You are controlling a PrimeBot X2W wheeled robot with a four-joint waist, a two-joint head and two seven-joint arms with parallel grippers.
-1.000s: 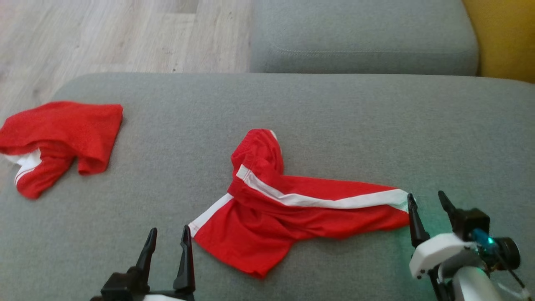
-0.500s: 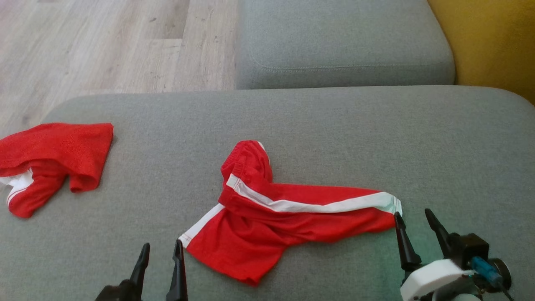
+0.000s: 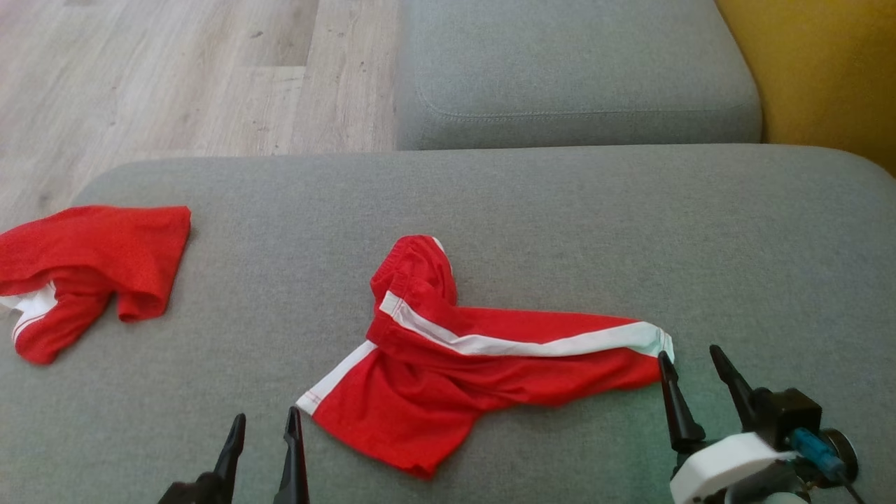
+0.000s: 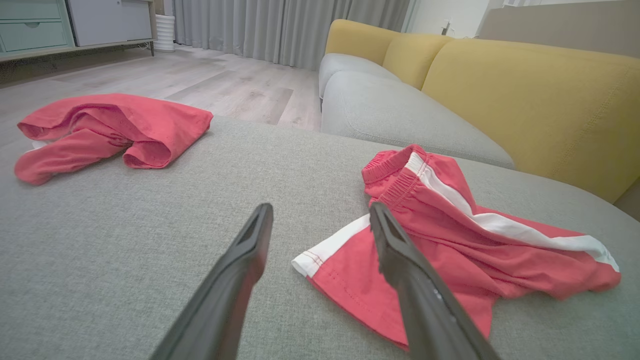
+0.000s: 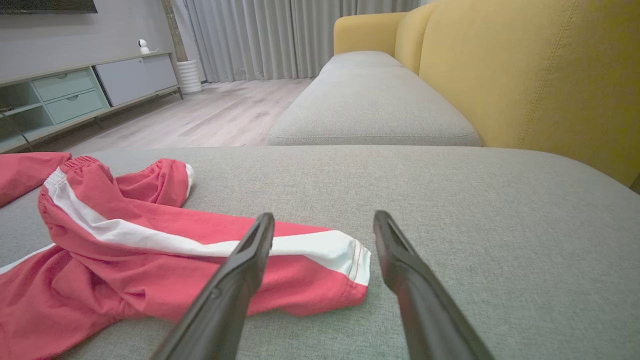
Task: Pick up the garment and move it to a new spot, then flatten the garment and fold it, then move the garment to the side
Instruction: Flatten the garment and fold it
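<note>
There are two tools, and both have their fingers wide apart with nothing in them. The left tool and the right tool hang low over a big grey cushion, with their tips pointing away from the robot. There are two red garments on this cushion. The one for the job is a pair of red shorts with white stripes, and it lies between the two tools. Its long way runs from one tool across to the other. One leg end, with a white edge, points at the left tool and sits just beside that tool's right finger. The other leg end, where a long white stripe stops, points at the right tool and sits just at the tip of that tool's left finger. I cannot tell if either finger touches the cloth. The stretchy waist part is bunched up in a lump and points away from both tools. The second red garment lies crumpled well off to the left of the left tool, near the cushion's edge. Past the tools there is one more grey cushion, a wood floor far out beyond the left tool, and a yellow sofa back far out beyond the right tool.
</note>
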